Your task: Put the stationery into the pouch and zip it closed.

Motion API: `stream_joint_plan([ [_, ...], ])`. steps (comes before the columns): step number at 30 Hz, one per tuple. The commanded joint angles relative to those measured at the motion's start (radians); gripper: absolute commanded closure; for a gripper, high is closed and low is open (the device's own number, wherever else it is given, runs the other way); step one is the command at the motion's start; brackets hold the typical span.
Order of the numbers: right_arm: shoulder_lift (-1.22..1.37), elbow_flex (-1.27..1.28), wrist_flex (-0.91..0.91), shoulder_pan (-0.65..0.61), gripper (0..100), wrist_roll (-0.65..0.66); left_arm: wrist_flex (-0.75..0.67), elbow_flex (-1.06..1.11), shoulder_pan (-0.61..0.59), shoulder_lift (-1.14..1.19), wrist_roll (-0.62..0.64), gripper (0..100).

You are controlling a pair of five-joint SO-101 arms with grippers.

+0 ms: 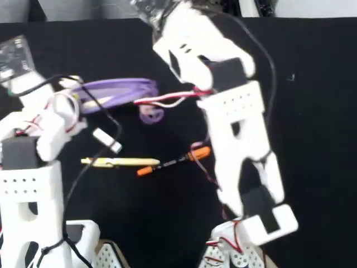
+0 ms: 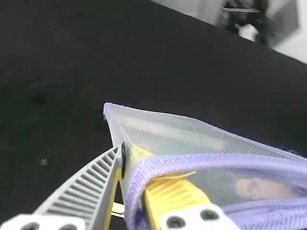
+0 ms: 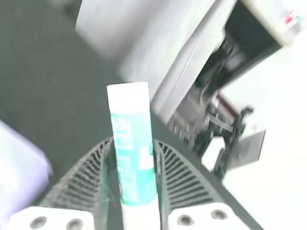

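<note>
A glue stick (image 3: 130, 153) is held lengthwise in the right gripper (image 3: 133, 143); the pouch (image 2: 192, 139), gripped at its rim by the left gripper (image 2: 128, 160), lies near it.

the table (image 1: 312, 111) is matte black from edge to edge. behind its far side runs a pale wall (image 1: 83, 8), brightly lit. off past the table stands dark equipment (image 3: 216, 115) strung with cables.

High view down over table (image 1: 312, 139); wrist views close behind jaws
</note>
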Motion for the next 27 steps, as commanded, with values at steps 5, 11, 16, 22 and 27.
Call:
stream_joint_plan([
  [5, -0.200, -0.108, 0.055, -0.120, 98.7, -0.204, -0.054, 0.007, 0.116, 0.077, 0.020, 97],
  [11, -0.294, -0.002, -0.048, -0.207, 98.7, -0.233, -0.051, 0.008, 0.116, 0.127, 0.020, 97],
  [16, -0.406, 0.282, -0.273, -0.241, 98.7, -0.252, -0.048, 0.013, 0.116, 0.127, 0.020, 97],
  [22, -0.578, 0.680, -0.615, -0.244, 98.7, -0.252, -0.044, 0.016, 0.111, 0.127, 0.018, 97],
  [27, -0.628, 0.865, -0.784, -0.245, 98.7, -0.267, -0.046, 0.025, 0.114, 0.127, 0.020, 97],
])
